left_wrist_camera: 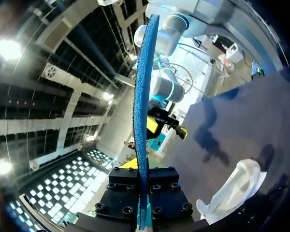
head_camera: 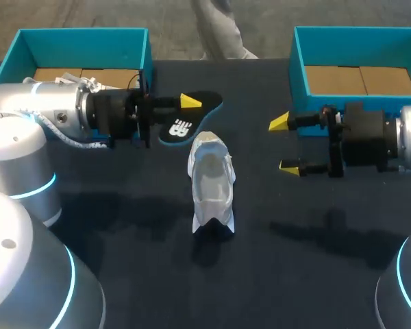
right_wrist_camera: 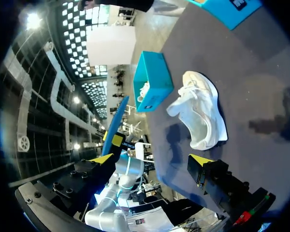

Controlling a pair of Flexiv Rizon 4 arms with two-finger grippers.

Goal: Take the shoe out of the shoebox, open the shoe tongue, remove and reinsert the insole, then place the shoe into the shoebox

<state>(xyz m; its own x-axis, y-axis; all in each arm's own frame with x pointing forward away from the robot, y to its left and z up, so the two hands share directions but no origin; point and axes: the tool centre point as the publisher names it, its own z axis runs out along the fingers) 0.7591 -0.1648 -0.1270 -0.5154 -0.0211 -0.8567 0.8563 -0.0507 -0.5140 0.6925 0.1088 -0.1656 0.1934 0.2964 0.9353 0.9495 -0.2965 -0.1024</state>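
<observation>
Left claw (head_camera: 183, 110): clamped on the insole. In the left wrist view the sheet runs edge-on between the two fingers, which press on its flat faces.
Insole (head_camera: 192, 122): out of the shoe and held clear of the desk (head_camera: 123, 226), just beyond the shoe's far end. It has a dark face and a blue edge.
Right claw (head_camera: 285, 145): fingers apart, holding nothing. It hangs to the right of the shoe, near the right shoebox.
Shoe (head_camera: 211, 179): white, resting on the desk between the two claws and touched by neither. Its mouth faces up. It is outside both boxes.
Shoeboxes: two teal boxes at the desk's far edge, the left shoebox (head_camera: 82, 33) behind the left arm and the right shoebox (head_camera: 300, 68) behind the right arm.
Insole, handling (judged): light, thin and pliant, so it is likely to droop or fold beyond the grip. It is best pinched across the flat faces near one end, with the free end fed into the mouth first.
Shoe, handling (judged): light, with a soft upper that gives under pressure and a stiffer sole. It may slide on the desk when pushed. The firmest hold is the rim of the mouth or the sole's edge.
Step (judged): insole removed, reinsertion pending.
</observation>
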